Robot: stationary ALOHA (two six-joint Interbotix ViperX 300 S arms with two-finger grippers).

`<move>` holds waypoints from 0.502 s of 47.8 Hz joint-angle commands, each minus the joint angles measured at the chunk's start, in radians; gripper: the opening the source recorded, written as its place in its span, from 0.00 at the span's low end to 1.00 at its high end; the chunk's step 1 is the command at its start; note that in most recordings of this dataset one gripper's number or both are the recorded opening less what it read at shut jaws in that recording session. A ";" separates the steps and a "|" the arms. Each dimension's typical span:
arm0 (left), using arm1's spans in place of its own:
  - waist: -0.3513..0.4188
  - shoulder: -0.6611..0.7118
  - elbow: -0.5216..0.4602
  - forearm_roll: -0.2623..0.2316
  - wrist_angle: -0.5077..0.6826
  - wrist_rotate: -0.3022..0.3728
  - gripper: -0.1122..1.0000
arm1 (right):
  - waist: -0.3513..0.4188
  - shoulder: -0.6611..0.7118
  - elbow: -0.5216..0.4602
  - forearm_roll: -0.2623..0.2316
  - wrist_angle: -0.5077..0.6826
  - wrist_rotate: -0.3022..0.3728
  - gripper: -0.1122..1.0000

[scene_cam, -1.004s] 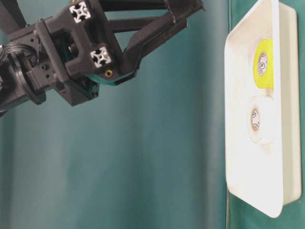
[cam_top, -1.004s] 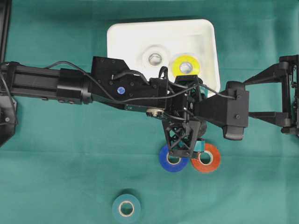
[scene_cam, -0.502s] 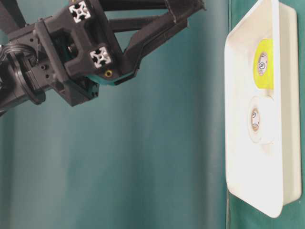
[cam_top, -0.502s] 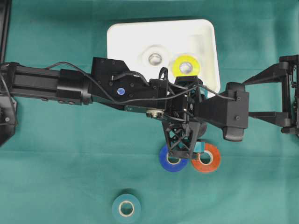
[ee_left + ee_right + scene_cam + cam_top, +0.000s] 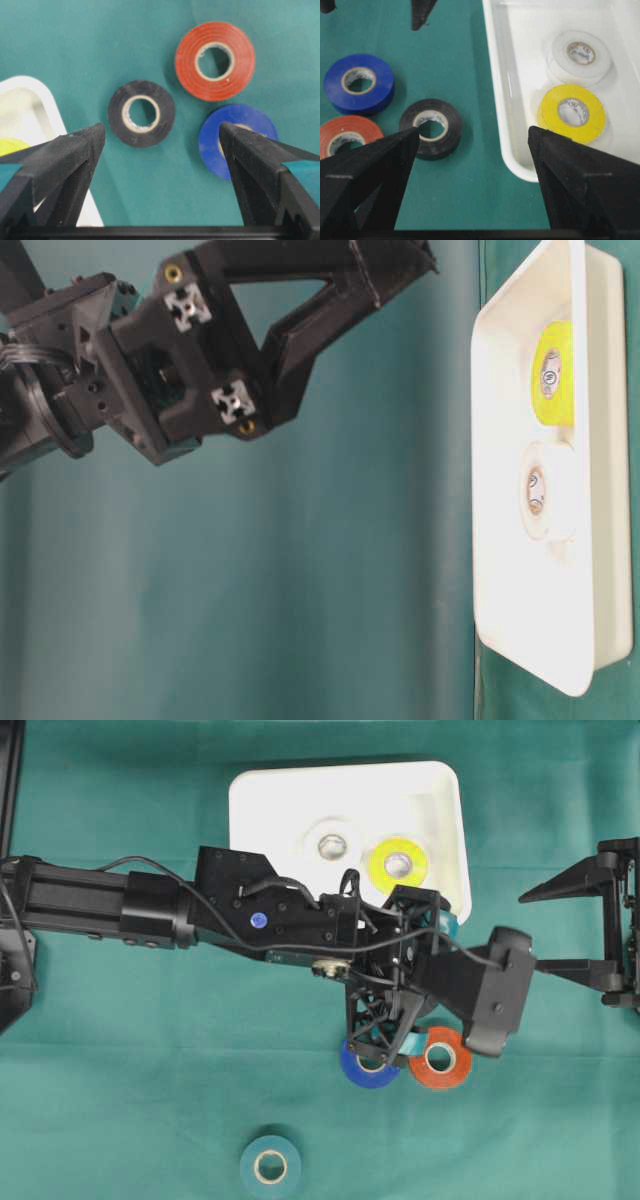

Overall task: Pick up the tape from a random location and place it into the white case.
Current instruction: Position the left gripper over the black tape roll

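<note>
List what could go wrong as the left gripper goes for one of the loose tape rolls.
1. The black roll, red roll and blue roll lie close together under the open left gripper; its fingers could nudge a neighbour.
2. The white case stands beside the black roll, so a finger may catch its rim.
3. The yellow roll and white roll already fill part of the case.

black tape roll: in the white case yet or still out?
Out. The black tape roll lies flat on the green cloth beside the white case; only the yellow roll and white roll are inside.
</note>
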 commanded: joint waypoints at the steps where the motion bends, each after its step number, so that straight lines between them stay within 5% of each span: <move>1: -0.002 -0.026 -0.012 0.002 -0.006 0.021 0.94 | 0.000 0.005 -0.014 -0.002 -0.008 0.000 0.85; 24: 0.002 -0.028 -0.005 0.003 -0.015 0.049 0.94 | 0.000 0.005 -0.014 -0.002 -0.006 -0.002 0.85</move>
